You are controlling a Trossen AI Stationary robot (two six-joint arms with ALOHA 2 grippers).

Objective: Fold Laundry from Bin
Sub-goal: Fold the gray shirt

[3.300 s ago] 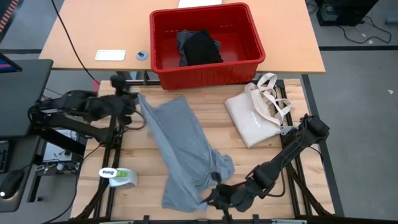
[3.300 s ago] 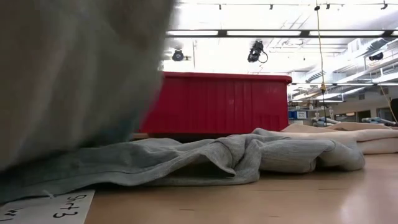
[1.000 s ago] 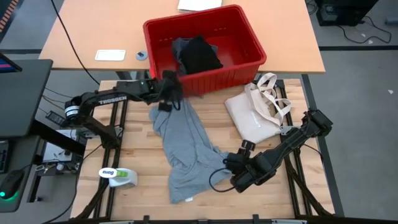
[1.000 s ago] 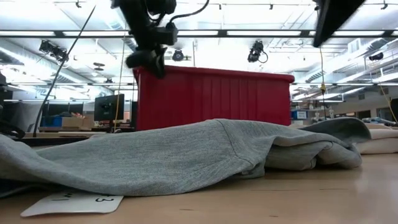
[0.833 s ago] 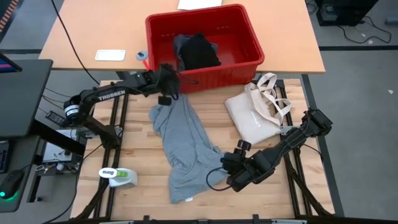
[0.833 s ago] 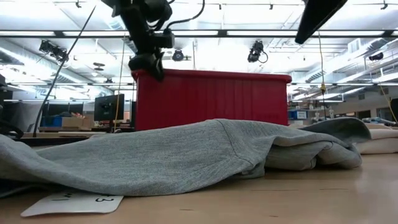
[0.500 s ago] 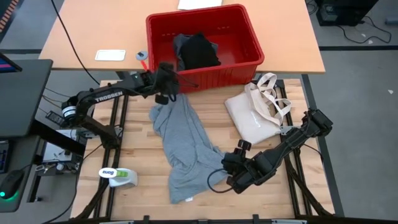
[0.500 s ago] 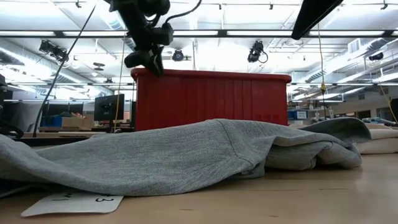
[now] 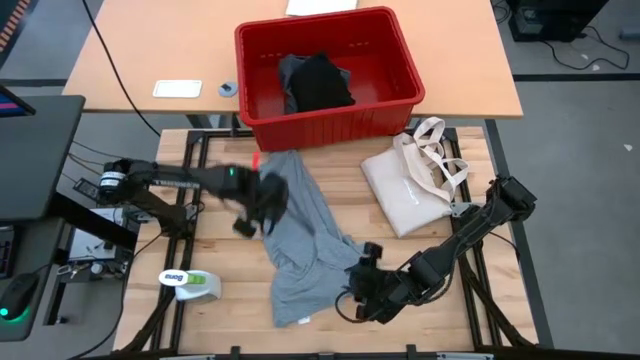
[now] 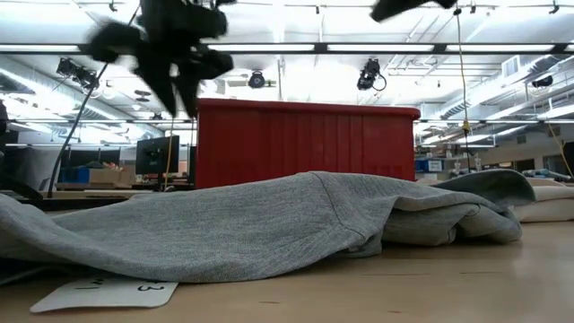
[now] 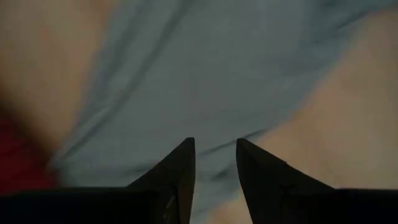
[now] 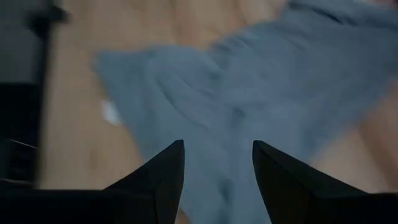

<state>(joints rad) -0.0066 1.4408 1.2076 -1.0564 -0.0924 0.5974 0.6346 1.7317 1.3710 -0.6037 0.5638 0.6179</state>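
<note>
Swinging off the bin, your left hand now hangs over the grey T-shirt crumpled mid-bench, part open, empty. Right hand by the hem, open, empty. Spread it next, I'd say; other laundry's w/in bin.

Robotics lab, long ceiling strip lights, dark computer monitor on a far bench, wooden slat worktable on black metal frame, loose black cables.

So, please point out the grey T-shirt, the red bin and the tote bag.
grey T-shirt (image 9: 300,225), high view, middle of cloth.
red bin (image 9: 330,122), high view, front wall.
tote bag (image 9: 400,190), high view, bag body.
</note>
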